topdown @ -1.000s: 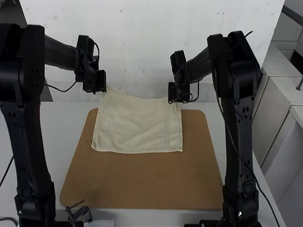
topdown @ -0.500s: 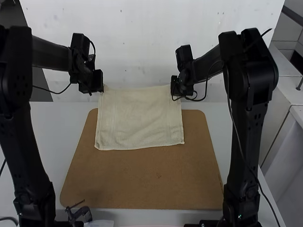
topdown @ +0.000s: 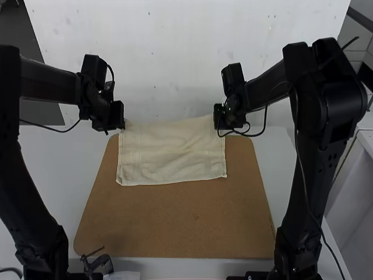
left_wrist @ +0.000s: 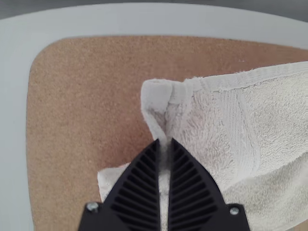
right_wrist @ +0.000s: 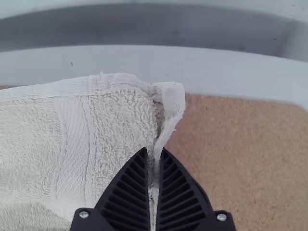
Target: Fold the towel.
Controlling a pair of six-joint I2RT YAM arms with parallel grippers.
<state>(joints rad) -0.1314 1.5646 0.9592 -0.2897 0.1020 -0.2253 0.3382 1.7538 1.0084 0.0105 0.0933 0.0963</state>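
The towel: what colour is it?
The towel is cream, almost off-white; the high view shows it best.

Blk arms [topdown: 313,154], thin blk cables [topdown: 58,130], ribbed fingers [right_wrist: 131,192], silvery screws [left_wrist: 92,206].

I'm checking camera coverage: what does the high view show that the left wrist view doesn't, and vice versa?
High view: the right gripper at the towel's far right corner.
Left wrist view: the ribbing on the left gripper's black jaws, closed on the towel near a corner.
Both: the towel, held by the left gripper, and the brown board.
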